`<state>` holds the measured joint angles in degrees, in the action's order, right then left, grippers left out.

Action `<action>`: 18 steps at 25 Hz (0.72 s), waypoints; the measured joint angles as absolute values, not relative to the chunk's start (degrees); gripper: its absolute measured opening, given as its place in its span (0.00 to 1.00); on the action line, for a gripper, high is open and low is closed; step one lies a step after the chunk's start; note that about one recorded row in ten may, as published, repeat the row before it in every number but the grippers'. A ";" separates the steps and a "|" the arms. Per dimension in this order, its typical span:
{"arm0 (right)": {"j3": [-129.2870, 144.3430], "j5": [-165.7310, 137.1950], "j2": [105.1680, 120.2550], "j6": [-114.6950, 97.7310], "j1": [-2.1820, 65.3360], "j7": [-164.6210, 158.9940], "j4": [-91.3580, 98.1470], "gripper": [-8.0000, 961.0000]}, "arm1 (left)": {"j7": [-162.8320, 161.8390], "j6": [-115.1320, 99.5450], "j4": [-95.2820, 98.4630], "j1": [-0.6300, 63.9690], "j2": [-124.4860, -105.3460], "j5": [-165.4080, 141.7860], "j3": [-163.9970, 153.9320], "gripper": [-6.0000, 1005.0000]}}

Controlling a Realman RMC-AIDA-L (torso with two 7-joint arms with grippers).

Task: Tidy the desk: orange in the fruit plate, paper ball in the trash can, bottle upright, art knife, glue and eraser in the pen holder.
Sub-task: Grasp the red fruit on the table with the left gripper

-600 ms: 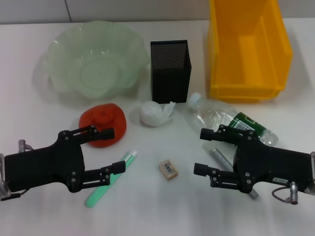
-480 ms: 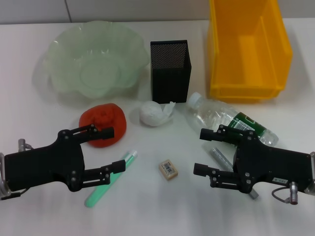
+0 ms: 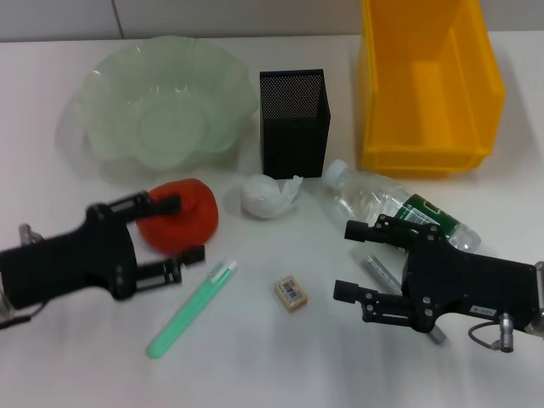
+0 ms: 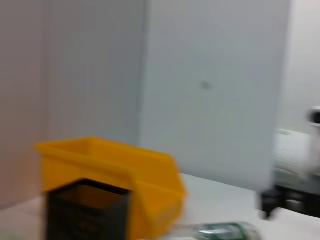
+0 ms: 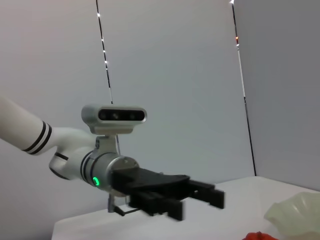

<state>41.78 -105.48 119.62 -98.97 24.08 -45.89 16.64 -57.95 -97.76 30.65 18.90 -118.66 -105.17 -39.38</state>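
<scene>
Now, change: left gripper (image 3: 174,228) has moved from beside the green pen (image 3: 189,308) up to the orange (image 3: 180,214); its 2 fingers now hover above the fruit, one at the far side, one at the near side; jaws wide, not yet closed on it, nothing held
Meaning: orange looks like the first item in hand; a move down, a close, then a lift to the plate (image 3: 93,102), seems next
Right gripper (image 3: 357,261): unmoved; jaws open, empty; hovering by the bottle (image 3: 374,202), which lies on its side
Plate: empty; just beyond the orange
Bin (image 3: 425,81): empty; paper ball (image 3: 265,195) sits on the desk before the holder (image 3: 294,121)
Holder: nothing seen inside; eraser (image 3: 291,291) lies on the desk between the grippers
</scene>
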 joint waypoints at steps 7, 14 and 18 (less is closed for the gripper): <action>41.74 -104.21 119.62 -98.80 24.34 -45.85 16.26 0.79 | -56.19 -88.53 25.55 21.25 -118.68 -103.95 -34.54 0.74; 41.74 -104.15 119.62 -98.26 24.35 -45.82 16.07 0.79 | -54.19 -81.16 22.45 23.19 -118.65 -103.75 -34.92 0.73; 41.74 -104.06 119.62 -98.19 24.35 -45.80 15.73 0.79 | -54.17 -79.78 22.30 23.32 -118.65 -103.92 -34.96 0.72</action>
<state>41.74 -104.06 119.62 -98.19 24.35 -45.80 15.73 -54.17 -79.78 22.30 23.32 -118.65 -103.92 -34.96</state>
